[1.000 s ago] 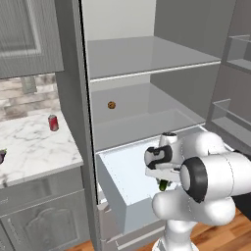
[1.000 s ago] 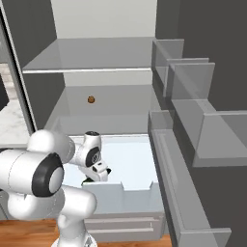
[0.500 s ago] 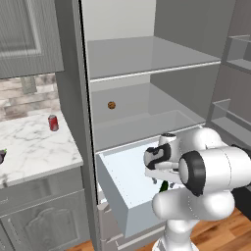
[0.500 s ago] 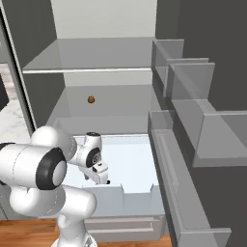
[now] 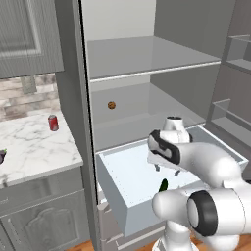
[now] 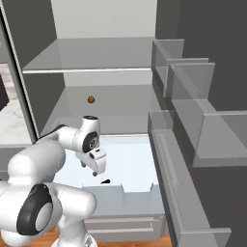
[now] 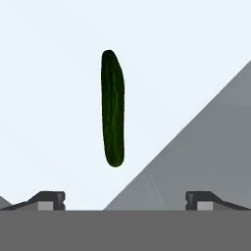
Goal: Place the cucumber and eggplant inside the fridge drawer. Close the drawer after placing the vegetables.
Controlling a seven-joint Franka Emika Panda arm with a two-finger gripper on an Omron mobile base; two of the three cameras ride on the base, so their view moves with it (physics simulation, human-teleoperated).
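Hovering over the open drawer [image 5: 117, 196] w/ gripper [image 7: 125, 198] pointing down, fingers [image 7: 46, 200] spread wide, pinching nothing. Lying flat on the pale drawer floor, right under the hand: cucumber [image 7: 112, 108], apart from both tips, prob. let go so it can rest inside. Sitting way off on the counter [image 5: 34, 147] at the left edge: eggplant [image 5: 2, 156], staying out. Standing open still; shutting comes next.
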